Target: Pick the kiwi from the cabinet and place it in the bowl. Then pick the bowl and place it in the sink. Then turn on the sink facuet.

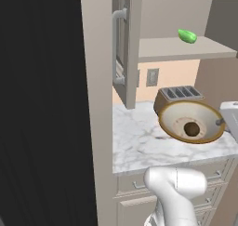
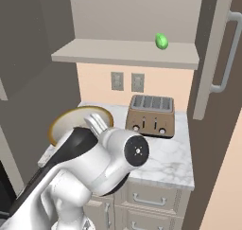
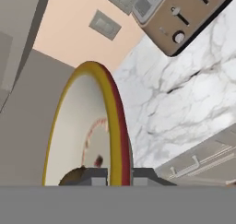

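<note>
Left base view: the bowl (image 1: pixel 191 122) hangs tilted over the counter (image 1: pixel 139 141), the kiwi (image 1: pixel 191 129) at its centre.

Right base view: toaster (image 2: pixel 151 115) at three o'clock of it.

Hand view: gripper (image 3: pixel 120 174) pinches the stiff, slippery-looking rim at six o'clock, a sound hold.
</note>
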Available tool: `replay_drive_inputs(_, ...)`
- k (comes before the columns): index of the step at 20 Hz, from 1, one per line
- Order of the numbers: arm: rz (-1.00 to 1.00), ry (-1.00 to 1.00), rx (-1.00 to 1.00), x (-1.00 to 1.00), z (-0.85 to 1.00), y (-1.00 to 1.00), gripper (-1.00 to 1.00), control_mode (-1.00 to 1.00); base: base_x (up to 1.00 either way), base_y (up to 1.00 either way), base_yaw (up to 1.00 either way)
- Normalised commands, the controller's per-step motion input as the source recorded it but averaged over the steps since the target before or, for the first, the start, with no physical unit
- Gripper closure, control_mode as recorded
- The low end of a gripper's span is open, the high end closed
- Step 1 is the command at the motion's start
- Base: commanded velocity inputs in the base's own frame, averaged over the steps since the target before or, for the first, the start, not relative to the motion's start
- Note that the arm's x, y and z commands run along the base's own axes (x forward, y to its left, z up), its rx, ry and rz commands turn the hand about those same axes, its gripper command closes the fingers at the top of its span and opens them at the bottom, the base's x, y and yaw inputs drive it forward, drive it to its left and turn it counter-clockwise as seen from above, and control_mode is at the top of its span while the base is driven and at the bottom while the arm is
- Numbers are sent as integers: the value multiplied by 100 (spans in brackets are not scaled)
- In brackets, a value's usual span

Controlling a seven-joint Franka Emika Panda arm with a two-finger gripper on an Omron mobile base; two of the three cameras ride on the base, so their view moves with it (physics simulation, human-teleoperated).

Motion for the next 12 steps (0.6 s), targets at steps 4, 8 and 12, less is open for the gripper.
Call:
replay_drive_inputs(4,0,0,9,-7,1,-16,100,-100,0,0,0)
replay_drive_inputs(8,0,0,3,-1,0,-7,100,-100,0,0,0)
replay_drive_inputs(12,0,0,0,0,0,0,100,100,-58,-6,0)
